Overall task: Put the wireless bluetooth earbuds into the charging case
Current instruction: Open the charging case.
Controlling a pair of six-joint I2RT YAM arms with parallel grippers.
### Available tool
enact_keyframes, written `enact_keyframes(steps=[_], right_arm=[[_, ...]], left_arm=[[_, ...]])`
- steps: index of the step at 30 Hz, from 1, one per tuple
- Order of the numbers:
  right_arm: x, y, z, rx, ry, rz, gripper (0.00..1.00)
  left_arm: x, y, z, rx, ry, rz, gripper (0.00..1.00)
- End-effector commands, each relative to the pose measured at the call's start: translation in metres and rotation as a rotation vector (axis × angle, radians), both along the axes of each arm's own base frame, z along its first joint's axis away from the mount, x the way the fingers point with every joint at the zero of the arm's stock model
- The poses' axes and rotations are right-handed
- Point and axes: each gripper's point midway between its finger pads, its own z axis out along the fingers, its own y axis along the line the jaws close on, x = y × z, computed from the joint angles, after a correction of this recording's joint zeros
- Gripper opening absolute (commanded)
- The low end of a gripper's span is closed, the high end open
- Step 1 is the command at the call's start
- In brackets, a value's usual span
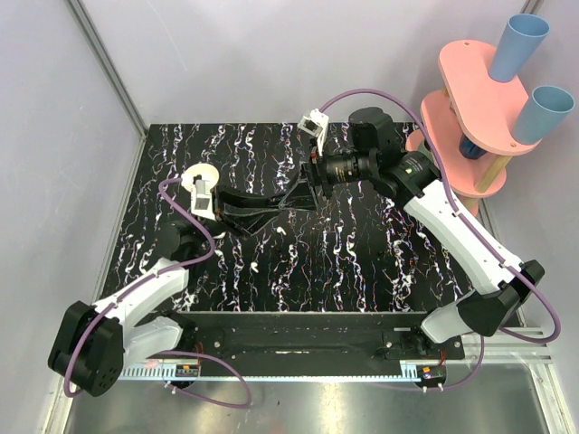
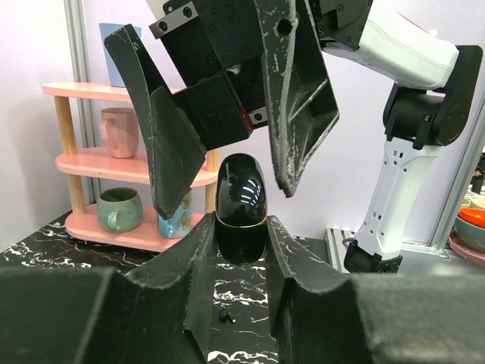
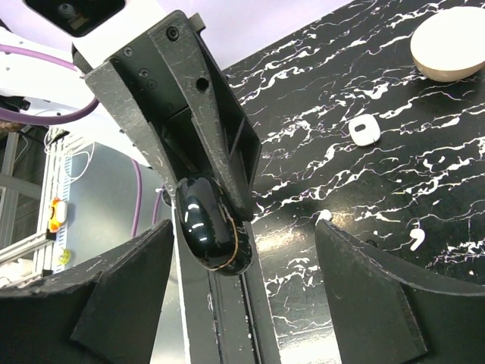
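Right gripper (image 3: pixel 242 231): two fingers are seen at the lower corners, spread wide, with nothing gripped.
Left gripper (image 3: pixel 226 199): it is seen entering from the upper left, clamped on a black oval pod (image 3: pixel 208 239).
Pod: it is glossy with a thin gold seam and is held between the spread fingers, touching neither.
Table (image 3: pixel 303 98): black, veined with white.
Earbud (image 3: pixel 416 240): white, laid on the table at the right.
White rounded piece (image 3: pixel 365 130): laid farther up, apart from it.
Cream bowl (image 3: pixel 447 49): cut off by the upper right corner.
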Motion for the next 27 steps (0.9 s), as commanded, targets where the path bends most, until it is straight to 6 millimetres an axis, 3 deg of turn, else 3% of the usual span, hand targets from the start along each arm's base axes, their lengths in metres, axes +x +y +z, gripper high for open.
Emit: enact_keyframes(steps=[1, 14, 27], right_arm=[[0.006, 0.001, 0.016, 0.019, -0.064, -0.030, 0.82], [0.015, 0.006, 0.026, 0.061, -0.062, -0.085, 0.82], [0.020, 0.008, 0.028, 0.074, -0.061, -0.099, 0.83]], left_arm=[[-0.021, 0.008, 0.039, -0.079, -0.188, -0.024, 0.00], [-0.039, 0.008, 0.035, -0.037, -0.232, -0.080, 0.00], [-0.036, 0.009, 0.030, -0.014, -0.239, -0.045, 0.00]])
